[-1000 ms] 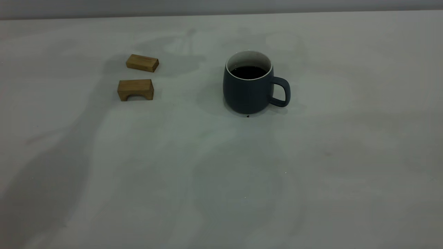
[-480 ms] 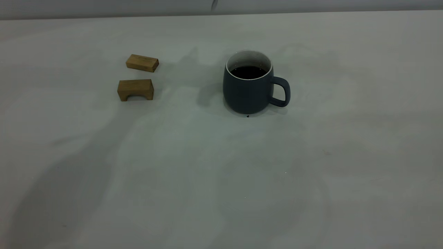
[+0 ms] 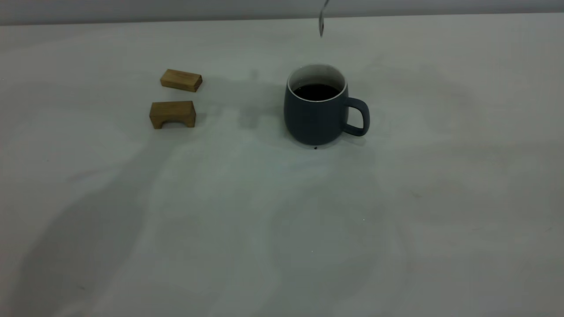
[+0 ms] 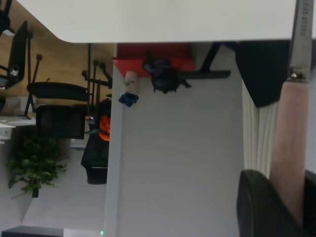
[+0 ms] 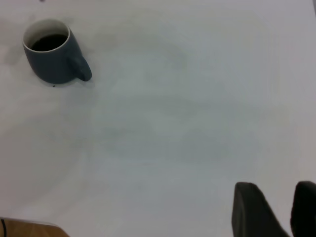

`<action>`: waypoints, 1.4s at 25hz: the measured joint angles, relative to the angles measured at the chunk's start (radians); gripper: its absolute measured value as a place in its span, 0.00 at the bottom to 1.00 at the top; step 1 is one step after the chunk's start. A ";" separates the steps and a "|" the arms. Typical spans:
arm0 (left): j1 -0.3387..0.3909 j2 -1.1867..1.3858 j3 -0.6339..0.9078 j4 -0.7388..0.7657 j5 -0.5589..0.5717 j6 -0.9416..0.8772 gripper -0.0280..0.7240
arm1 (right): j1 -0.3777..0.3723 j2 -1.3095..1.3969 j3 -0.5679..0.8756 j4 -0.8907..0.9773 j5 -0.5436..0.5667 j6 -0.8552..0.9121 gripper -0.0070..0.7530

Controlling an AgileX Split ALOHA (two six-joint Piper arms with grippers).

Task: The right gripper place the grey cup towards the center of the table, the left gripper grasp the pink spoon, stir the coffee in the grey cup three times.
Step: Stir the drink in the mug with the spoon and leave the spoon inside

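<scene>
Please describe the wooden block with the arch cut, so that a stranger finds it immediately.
On the pale grey-white table, look left of the dark grey mug. Two small brown wooden blocks lie there; it is the nearer one, with a notch underneath, unlike the solid block behind.

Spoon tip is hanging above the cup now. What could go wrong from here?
1. The spoon tip hangs above the cup, near its far rim; a slightly off descent might clip the rim and tip it.
2. Coffee sits fairly high, so brisk stirring could splash onto the table.
3. The left gripper pinches only the pink handle's end, so the spoon may pivot on contact. The right gripper is far from the cup, so nothing steadies it.
</scene>
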 joint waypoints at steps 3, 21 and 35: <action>0.001 0.032 0.000 -0.003 0.000 -0.003 0.26 | 0.000 0.000 0.000 0.000 0.000 0.000 0.32; 0.002 0.147 0.000 0.120 0.000 0.040 0.26 | 0.000 0.000 0.000 0.000 0.000 0.000 0.32; 0.002 0.229 0.000 -0.107 0.000 0.103 0.26 | 0.000 0.000 0.000 0.000 0.000 0.000 0.32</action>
